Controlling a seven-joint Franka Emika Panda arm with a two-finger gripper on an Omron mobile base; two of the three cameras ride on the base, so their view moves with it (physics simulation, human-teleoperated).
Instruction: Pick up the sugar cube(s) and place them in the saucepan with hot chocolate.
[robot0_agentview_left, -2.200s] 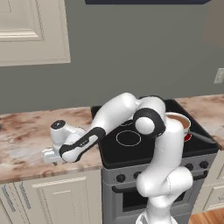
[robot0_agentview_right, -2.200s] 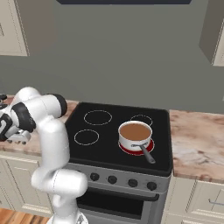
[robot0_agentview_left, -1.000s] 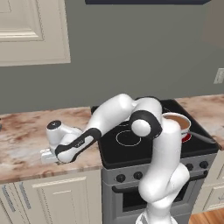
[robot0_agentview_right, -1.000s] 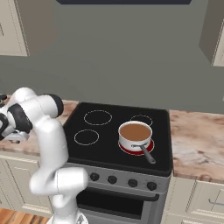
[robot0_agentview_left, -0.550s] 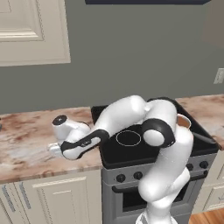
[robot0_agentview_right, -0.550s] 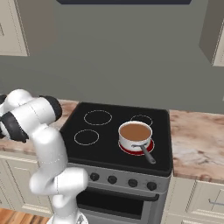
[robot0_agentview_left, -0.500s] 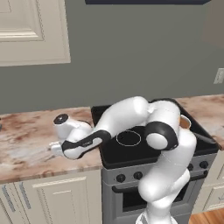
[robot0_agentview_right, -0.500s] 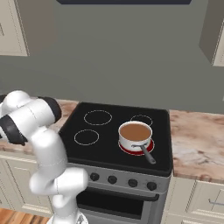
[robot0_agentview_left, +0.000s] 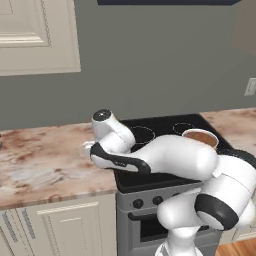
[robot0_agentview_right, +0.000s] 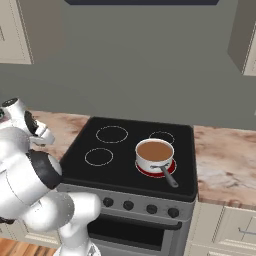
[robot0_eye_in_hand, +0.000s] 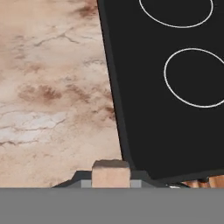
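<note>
Sitting between the tool's (robot0_eye_in_hand: 111, 183) fingertips, the sugar cube (robot0_eye_in_hand: 111, 173), above counter (robot0_eye_in_hand: 48, 100).

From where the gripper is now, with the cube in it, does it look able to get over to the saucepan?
Probably yes. The gripper holds the sugar cube above the counter's edge by the stove, and only bare burner rings lie between it and the saucepan.

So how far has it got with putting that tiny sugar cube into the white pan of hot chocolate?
Pick-up looks done: the small pale tan sugar cube sits pinched at the gripper, off the marbled counter. In hand: the cube hangs by the black stovetop edge. Left: reaching the round white saucepan of brown hot chocolate and dropping it in.
</note>
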